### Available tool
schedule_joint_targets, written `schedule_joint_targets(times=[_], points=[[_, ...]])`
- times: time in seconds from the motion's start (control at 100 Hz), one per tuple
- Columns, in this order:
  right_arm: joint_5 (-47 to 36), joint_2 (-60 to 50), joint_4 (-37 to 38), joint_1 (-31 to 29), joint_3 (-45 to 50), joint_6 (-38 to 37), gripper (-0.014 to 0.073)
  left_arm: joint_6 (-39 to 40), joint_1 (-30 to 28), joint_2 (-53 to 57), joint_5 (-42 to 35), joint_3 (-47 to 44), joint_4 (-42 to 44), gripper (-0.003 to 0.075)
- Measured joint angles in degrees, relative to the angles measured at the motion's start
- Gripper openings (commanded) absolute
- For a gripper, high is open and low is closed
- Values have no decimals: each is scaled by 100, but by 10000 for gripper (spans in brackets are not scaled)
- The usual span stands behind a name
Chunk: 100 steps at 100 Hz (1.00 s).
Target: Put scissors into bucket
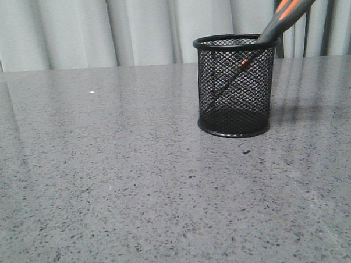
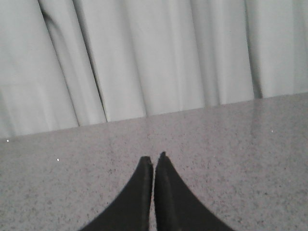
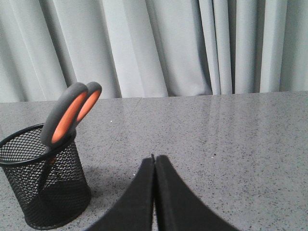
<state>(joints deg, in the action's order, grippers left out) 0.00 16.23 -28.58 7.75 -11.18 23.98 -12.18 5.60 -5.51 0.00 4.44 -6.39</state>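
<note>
The bucket [image 1: 236, 86] is a black wire-mesh cup standing upright on the grey table, right of centre in the front view. The scissors [image 1: 287, 11] stand blades-down inside it and lean on its rim, their dark grey, orange-lined handles sticking out above. In the right wrist view the bucket [image 3: 41, 178] and the scissors [image 3: 70, 113] are off to one side of my right gripper [image 3: 154, 158], which is shut, empty and apart from them. My left gripper [image 2: 154, 157] is shut and empty over bare table. Neither gripper shows in the front view.
The grey speckled table [image 1: 107, 169] stretches back to pale pleated curtains [image 1: 130, 28] behind its far edge. No other objects show on it.
</note>
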Motion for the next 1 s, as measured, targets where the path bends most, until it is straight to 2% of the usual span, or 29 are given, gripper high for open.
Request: schedule_joint_targets(times=[0.16, 0.32, 1.0], points=[[0, 0, 0, 0, 0, 0, -49, 209, -203, 516, 287, -444, 43, -20], [0, 0, -4, 0, 0, 10, -49, 367, -386, 570, 369, -440, 89, -20], [-30, 0, -17, 0, 0, 10, -49, 401, -386, 570, 413, -440, 178, -20]])
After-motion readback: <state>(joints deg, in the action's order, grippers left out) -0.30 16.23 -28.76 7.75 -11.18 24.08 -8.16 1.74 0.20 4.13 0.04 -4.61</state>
